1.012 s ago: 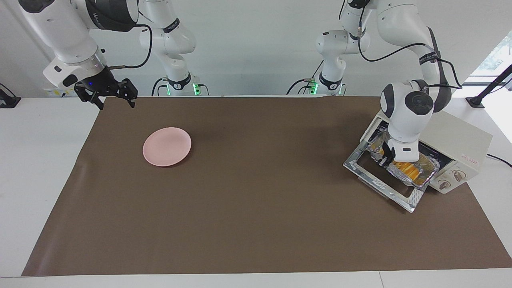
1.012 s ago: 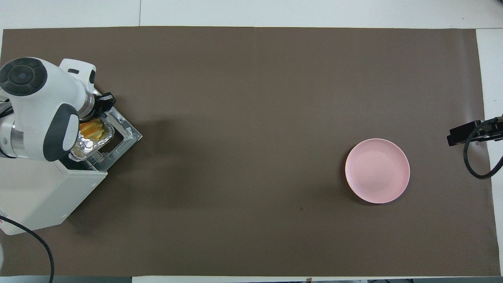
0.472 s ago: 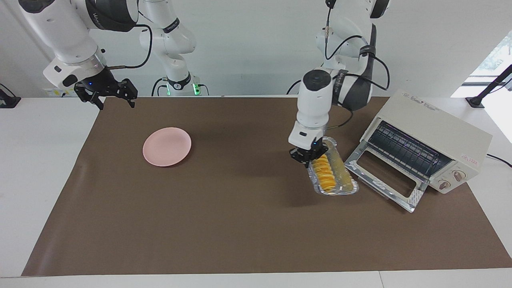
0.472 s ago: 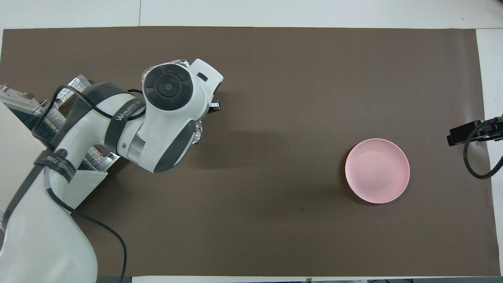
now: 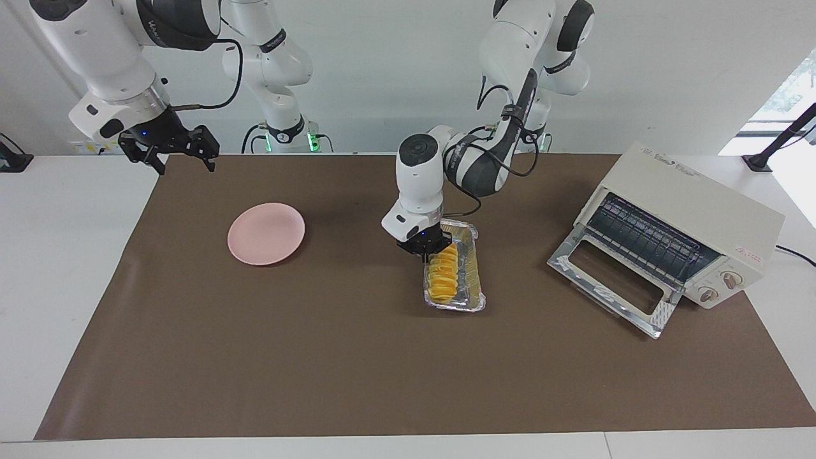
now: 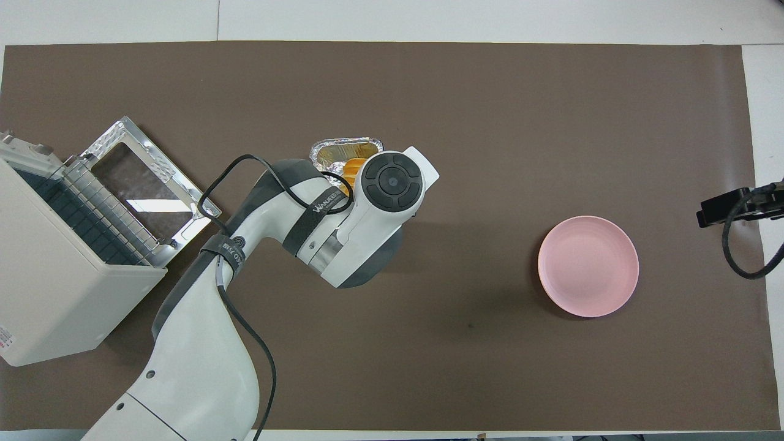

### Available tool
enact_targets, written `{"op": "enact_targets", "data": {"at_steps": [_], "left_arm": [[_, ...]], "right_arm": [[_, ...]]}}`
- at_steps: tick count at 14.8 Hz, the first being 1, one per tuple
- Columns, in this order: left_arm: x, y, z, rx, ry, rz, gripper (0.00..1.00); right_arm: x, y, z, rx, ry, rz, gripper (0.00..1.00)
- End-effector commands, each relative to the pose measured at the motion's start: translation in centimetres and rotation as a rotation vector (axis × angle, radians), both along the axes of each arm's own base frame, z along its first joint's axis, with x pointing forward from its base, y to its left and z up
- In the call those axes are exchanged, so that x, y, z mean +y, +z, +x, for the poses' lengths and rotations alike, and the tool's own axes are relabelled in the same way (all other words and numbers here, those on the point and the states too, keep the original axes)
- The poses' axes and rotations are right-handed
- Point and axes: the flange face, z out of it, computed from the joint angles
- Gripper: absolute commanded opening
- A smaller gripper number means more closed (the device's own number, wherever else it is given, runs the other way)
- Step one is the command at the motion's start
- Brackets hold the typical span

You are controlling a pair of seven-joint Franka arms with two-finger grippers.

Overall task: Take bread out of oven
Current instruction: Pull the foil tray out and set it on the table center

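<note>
The bread (image 5: 442,274), a ridged yellow-orange loaf, lies in a crinkled silver foil tray (image 5: 470,280). My left gripper (image 5: 426,246) is shut on the rim of the tray's end toward the robots and holds it low over the middle of the mat; I cannot tell whether it touches the mat. In the overhead view the wrist covers most of the bread (image 6: 352,169) and tray (image 6: 343,149). The cream-white oven (image 5: 701,210) stands at the left arm's end of the table, its door (image 5: 605,284) dropped open and its rack bare. My right gripper (image 5: 182,162) waits open high above the middle of the mat's edge at the right arm's end.
A round pink plate (image 5: 266,233) lies on the brown mat (image 5: 357,370) toward the right arm's end; it also shows in the overhead view (image 6: 588,265). The oven (image 6: 55,275) with its open door (image 6: 147,190) takes up the left arm's end.
My left gripper has pulled the foil tray with the bread out of the oven and carried it toward the middle of the mat. The right arm has not moved.
</note>
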Motion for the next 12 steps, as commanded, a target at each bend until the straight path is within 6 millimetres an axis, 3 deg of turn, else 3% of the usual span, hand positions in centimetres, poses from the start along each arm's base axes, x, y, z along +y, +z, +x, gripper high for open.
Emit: {"op": "enact_targets", "data": {"at_steps": [1,2,3,5,6,9,12], "left_arm": [[-0.2,0.1,0.4,-0.004,-0.017,-0.015,0.15],[-0.1,0.1,0.4,0.0,-0.011,-0.011,0.69],[0.1,0.3,0.6,-0.005,-0.005,-0.013,1.0],[1.9,2.6,2.0,-0.028,0.024,-0.027,1.0],[4.0,5.3,3.0,-0.05,0.057,-0.044,1.0],[14.4,13.3,6.8,-0.074,0.23,-0.072,1.0],[24.1,19.3,7.5,-0.056,0.369,-0.083,1.0]], "right_arm": [[0.0,0.1,-0.7,0.005,0.008,0.005,1.0],[0.0,0.1,-0.7,0.005,0.007,0.006,1.0],[0.0,0.1,-0.7,0.005,0.007,0.006,1.0],[0.0,0.1,-0.7,0.005,0.007,0.006,1.0],[0.0,0.1,-0.7,0.005,0.007,0.006,1.0],[0.1,0.0,-0.9,0.029,0.01,0.008,1.0],[-0.3,-0.1,-1.0,0.032,0.007,0.009,1.0]]}}
